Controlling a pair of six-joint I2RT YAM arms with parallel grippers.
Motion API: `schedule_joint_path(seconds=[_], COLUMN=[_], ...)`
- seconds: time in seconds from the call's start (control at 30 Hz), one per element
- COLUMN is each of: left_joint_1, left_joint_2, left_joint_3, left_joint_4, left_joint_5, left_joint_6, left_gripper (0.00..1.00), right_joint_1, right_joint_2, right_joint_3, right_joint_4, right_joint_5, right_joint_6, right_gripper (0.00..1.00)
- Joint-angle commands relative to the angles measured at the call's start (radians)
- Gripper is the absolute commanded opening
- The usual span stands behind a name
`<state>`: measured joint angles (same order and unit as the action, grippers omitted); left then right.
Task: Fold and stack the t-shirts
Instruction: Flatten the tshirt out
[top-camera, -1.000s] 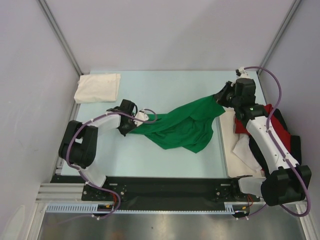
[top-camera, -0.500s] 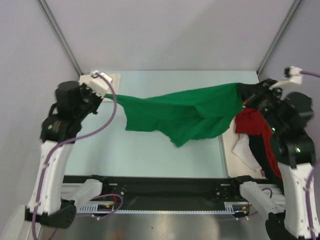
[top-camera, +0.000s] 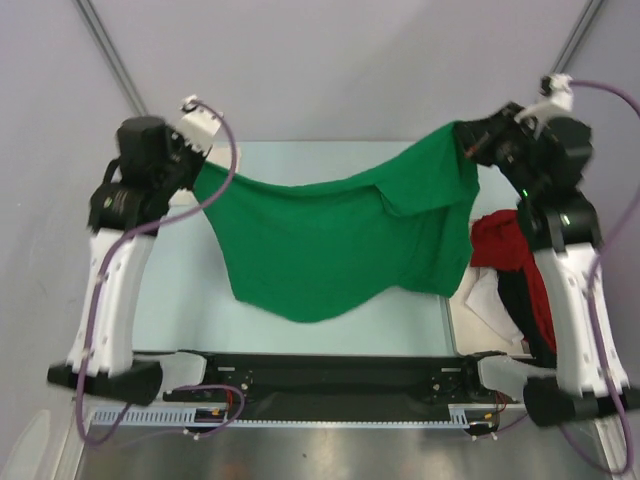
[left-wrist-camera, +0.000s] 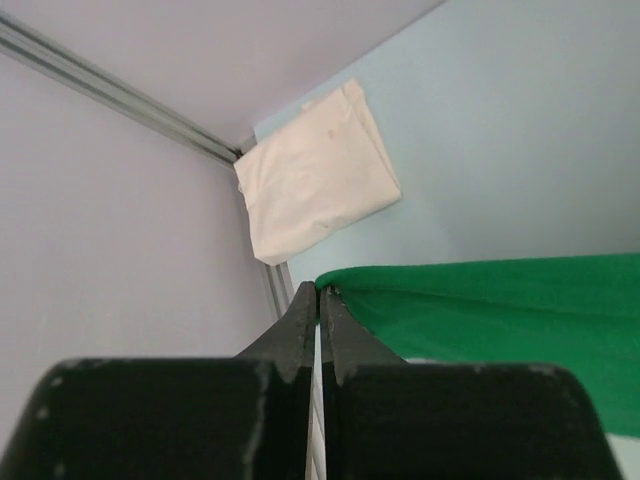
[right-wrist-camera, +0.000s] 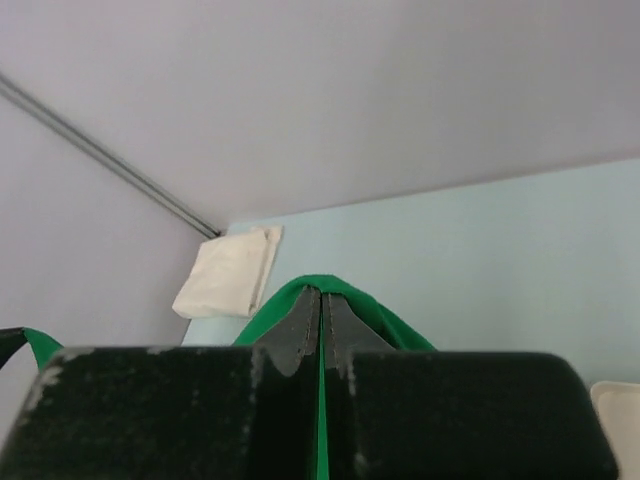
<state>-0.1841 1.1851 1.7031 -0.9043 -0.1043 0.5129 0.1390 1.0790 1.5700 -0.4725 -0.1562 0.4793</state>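
The bright green t-shirt (top-camera: 330, 240) hangs spread in the air between my two raised grippers. My left gripper (top-camera: 200, 172) is shut on its left corner; the cloth edge shows at the fingertips in the left wrist view (left-wrist-camera: 400, 300). My right gripper (top-camera: 462, 140) is shut on its right corner, with green cloth wrapped over the fingertips in the right wrist view (right-wrist-camera: 322, 292). A folded cream-white t-shirt (left-wrist-camera: 315, 170) lies in the far left corner, also in the right wrist view (right-wrist-camera: 228, 272). A red t-shirt (top-camera: 500, 245) and a dark one (top-camera: 515, 300) lie piled at the right.
The pile at the right rests on a flat white tray (top-camera: 470, 305). Grey walls with metal posts (top-camera: 105, 60) enclose the pale blue table (top-camera: 180, 300). A black rail (top-camera: 330, 370) runs along the near edge between the arm bases.
Both arms have lifted higher and the green t-shirt, stretched low between them before, now hangs wider and fuller above the table, its lower edge dropping toward the near side.
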Motion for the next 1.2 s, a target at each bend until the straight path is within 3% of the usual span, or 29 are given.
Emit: schedule_joint_path(seconds=[0.0,0.13,0.23,0.27,0.37,0.5,0.57,0.63,0.67,0.7,0.77,0.8,0.9,0.93,0.97,1.17], left_joint_1=[0.034,0.078,0.097,0.1,0.107,0.107,0.107,0.107,0.107,0.109,0.107,0.107,0.109,0.107,0.107,0.109], left_joint_2=[0.18,0.436,0.552,0.57,0.587,0.548,0.507,0.418,0.388,0.325,0.272,0.221,0.144,0.095,0.075,-0.021], left_joint_3=[0.152,0.426,0.617,0.683,0.721,0.679,0.559,0.437,0.297,0.224,0.012,-0.061,-0.349,-0.418,-0.547,-0.899], left_joint_4=[0.085,0.055,0.054,0.071,0.134,0.168,0.212,0.275,0.297,0.317,0.367,0.384,0.449,0.481,0.495,0.535], left_joint_5=[-0.057,-0.066,-0.106,-0.133,-0.166,-0.134,-0.112,-0.055,-0.035,-0.023,-0.005,-0.003,0.003,0.006,0.014,0.003], left_joint_6=[-0.025,-0.073,-0.089,-0.086,-0.073,-0.07,-0.06,-0.021,-0.004,0.012,0.059,0.076,0.13,0.157,0.167,0.197], left_gripper=[0.0,0.0,0.0,0.0,0.0,0.0,0.0,0.0,0.0,0.0,0.0,0.01,0.0,0.0,0.0,0.0], right_joint_1=[-0.042,-0.088,-0.111,-0.113,-0.113,-0.128,-0.131,-0.131,-0.13,-0.13,-0.131,-0.131,-0.122,-0.119,-0.115,-0.093], right_joint_2=[0.244,0.453,0.625,0.662,0.781,0.773,0.704,0.638,0.566,0.518,0.378,0.331,0.178,0.144,0.118,-0.02], right_joint_3=[0.125,0.383,0.574,0.713,0.965,0.954,0.879,0.693,0.618,0.431,0.218,0.018,-0.267,-0.429,-0.491,-0.839], right_joint_4=[0.149,0.209,0.14,0.112,0.026,0.061,0.08,0.11,0.124,0.152,0.195,0.24,0.284,0.284,0.279,0.164], right_joint_5=[-0.034,-0.057,-0.094,-0.111,-0.138,-0.143,-0.144,-0.154,-0.16,-0.163,-0.154,-0.148,-0.138,-0.147,-0.152,-0.171], right_joint_6=[0.053,0.136,0.174,0.176,0.177,0.179,0.164,0.147,0.144,0.142,0.15,0.159,0.206,0.214,0.213,0.189], right_gripper=[0.0,0.0,0.0,0.0,0.0,0.0,0.0,0.0,0.0,0.0,0.0,0.0,0.0,0.0,0.0,0.0])
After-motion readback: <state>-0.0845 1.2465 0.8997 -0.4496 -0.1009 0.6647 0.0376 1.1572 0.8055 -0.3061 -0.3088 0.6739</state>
